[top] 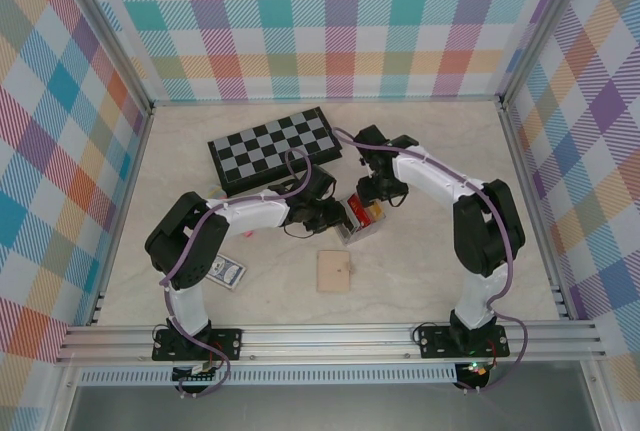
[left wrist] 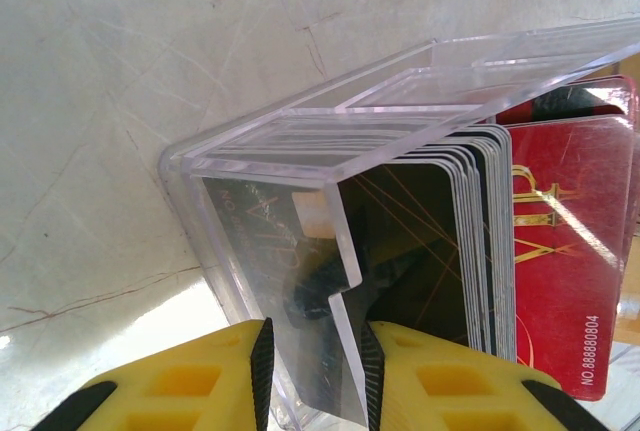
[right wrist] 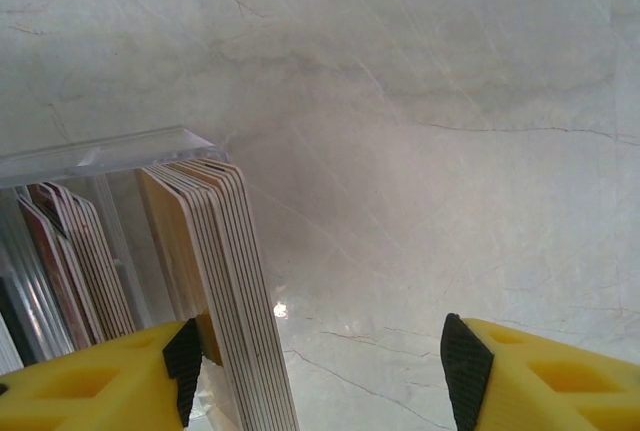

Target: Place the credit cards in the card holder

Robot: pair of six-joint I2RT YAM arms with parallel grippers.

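Since the card holder (left wrist: pixel 300 141) is thin clear plastic, light and slick, I judge it would skate across the table (top: pixel 430 281) if pushed. So my left hand (left wrist: pixel 315 376) pinches one of its walls between narrowly set fingers, near the middle of the table. The credit cards (left wrist: pixel 420 241) standing in its slots look stiff, smooth and featherweight, best taken by their edges rather than their faces. My right hand (right wrist: pixel 320 371) is open wide with nothing in it, one pad just beside the gold-orange stack (right wrist: pixel 225 281).
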